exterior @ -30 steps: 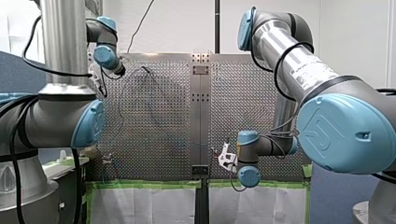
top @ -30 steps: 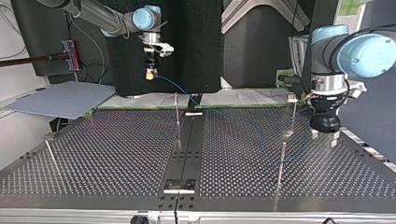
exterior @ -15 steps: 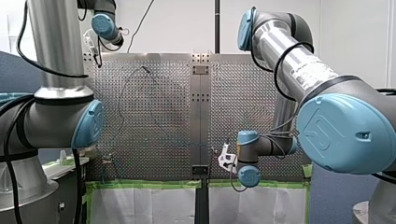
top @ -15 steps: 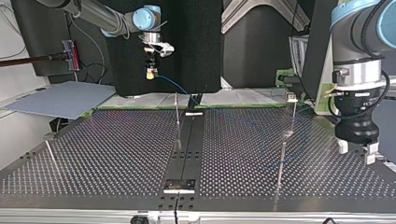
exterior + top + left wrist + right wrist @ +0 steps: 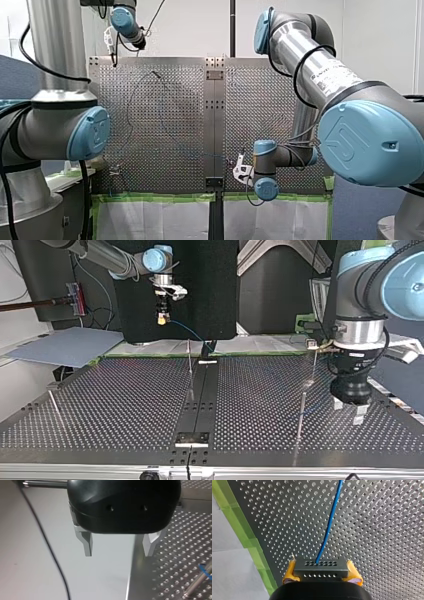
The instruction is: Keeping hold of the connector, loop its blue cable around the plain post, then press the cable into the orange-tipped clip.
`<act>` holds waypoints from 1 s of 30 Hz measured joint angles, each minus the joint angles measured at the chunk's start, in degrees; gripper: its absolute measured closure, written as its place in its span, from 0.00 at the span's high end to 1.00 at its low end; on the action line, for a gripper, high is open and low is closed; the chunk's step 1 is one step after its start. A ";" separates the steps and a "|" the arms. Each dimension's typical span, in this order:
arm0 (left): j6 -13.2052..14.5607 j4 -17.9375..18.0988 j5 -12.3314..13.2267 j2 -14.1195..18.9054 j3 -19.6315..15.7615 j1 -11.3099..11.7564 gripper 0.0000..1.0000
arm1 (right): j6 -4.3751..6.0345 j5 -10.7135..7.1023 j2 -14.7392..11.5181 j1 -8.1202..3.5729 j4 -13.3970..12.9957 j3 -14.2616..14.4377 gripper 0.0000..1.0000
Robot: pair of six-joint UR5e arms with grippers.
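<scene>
Two arms work over a silver perforated metal table (image 5: 125, 405). Compared with half a second ago, my left gripper (image 5: 348, 410), black with metal fingers, has moved toward the top view's left. It now hangs high over the table near a thin upright metal post (image 5: 301, 412). In the front view that arm's wrist has shifted to the right, above the table's far edge. My right gripper (image 5: 161, 317) has not moved and hangs pointing down, high above the table's opposite edge at the top view's left.

In the right wrist view, the yellow pads (image 5: 289, 575) of my right gripper are clamped on a dark grey rectangular connector (image 5: 321, 567). The connector's long axis runs across the gripper, from one pad to the other. Its face, with two rows of small holes, points straight ahead of the fingers toward the table. A thin blue cable (image 5: 329, 522) leaves the middle of that face and runs directly away from the gripper over the perforated surface. A strip of green tape (image 5: 249, 540) edges the table beside it. In the top view the cable slopes down from the gripper toward the right, to the table's edge.

In the left wrist view, my left gripper's two metal fingers (image 5: 86, 545) stand well apart with nothing between them. Off to one side of them the metal post leans across the table, and a short piece of blue cable crosses it.
</scene>
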 joint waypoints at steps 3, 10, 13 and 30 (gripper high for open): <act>1.64 -1.64 -1.63 -1.64 1.64 -1.64 1.00 | 0.07 -0.20 0.00 0.01 -0.18 0.00 0.00; 5.33 -5.34 -5.32 -5.05 5.33 -5.33 1.00 | 0.06 -0.37 0.01 0.04 0.24 0.00 0.00; 7.05 -7.05 -7.04 -5.56 6.63 -7.05 1.00 | 0.07 -0.40 0.01 -0.10 0.40 0.02 0.00; 8.73 -16.67 -16.10 -9.64 5.83 -11.18 1.00 | 0.08 -0.45 0.00 -0.33 0.79 0.00 0.00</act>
